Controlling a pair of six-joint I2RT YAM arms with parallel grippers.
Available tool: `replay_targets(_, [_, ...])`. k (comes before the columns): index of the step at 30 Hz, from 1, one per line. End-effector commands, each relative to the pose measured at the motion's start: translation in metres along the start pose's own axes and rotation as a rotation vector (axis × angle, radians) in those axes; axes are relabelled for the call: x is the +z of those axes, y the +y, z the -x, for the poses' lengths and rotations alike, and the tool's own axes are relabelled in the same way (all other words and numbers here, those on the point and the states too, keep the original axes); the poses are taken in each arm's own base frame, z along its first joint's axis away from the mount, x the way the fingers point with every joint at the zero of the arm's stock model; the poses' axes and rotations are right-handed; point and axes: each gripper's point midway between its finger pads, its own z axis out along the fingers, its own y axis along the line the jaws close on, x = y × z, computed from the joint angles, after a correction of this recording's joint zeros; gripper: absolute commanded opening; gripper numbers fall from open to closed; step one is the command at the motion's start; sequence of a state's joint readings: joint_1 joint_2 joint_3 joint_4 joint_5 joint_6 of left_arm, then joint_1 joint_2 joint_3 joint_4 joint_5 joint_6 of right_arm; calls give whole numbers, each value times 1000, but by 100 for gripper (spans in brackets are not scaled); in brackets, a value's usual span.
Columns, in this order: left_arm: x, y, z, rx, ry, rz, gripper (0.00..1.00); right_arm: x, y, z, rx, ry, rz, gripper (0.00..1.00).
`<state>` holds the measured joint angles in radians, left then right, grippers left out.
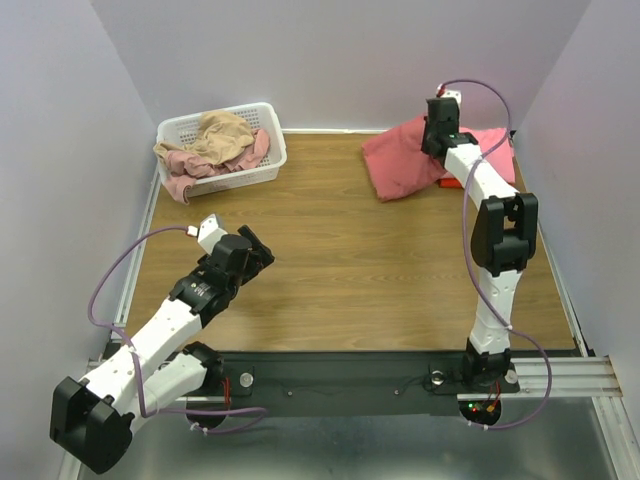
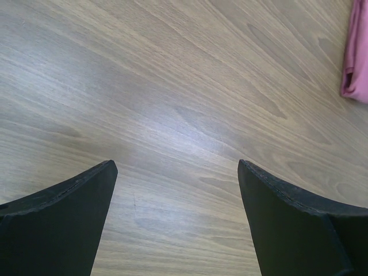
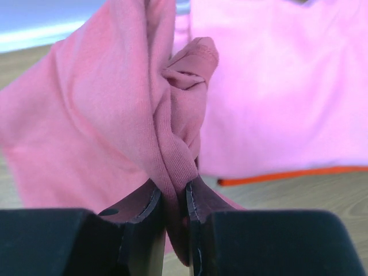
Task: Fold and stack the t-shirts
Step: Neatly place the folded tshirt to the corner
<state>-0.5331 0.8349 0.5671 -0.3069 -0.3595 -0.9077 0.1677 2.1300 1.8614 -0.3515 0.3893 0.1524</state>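
Right gripper (image 3: 172, 192) is clamped on a bunched fold of the dusty red t-shirt (image 3: 86, 115); left gripper (image 2: 177, 165) is held wide open, empty, over the table (image 2: 172, 80).

The overhead camera sits high behind my bases, looking down across the table (image 1: 350, 290). My left wrist camera looks close at that table past its fingers (image 2: 57, 224); my right one is hard up against the dusty red shirt (image 3: 86, 115), also seen from overhead.
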Motion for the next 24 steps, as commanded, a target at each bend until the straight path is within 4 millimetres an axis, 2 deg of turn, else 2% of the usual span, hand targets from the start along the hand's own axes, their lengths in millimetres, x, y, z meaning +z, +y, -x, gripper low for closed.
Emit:
replay_targets(1, [-8,-11,22,-22,-70,-13,98,-8,-17,62,19,-139,-18,0])
replay_targets(6, [-6,-10,23,-19,-75,-4,98,-10,-36,90,39,-189,-28,0])
replay_targets(13, [2,-10,15,4,-48,5,98,-18,-51,117,20,-238,-40,0])
replay_targets(14, [3,-10,15,8,-45,9,98,-22,-54,125,22,-256,-39,0])
replay_targets(19, [9,-10,10,22,-23,28,98,-33,-68,144,-10,-289,-55,0])
replay_targets(24, [11,-13,6,15,-11,4,98,-51,-72,166,26,-335,-24,0])
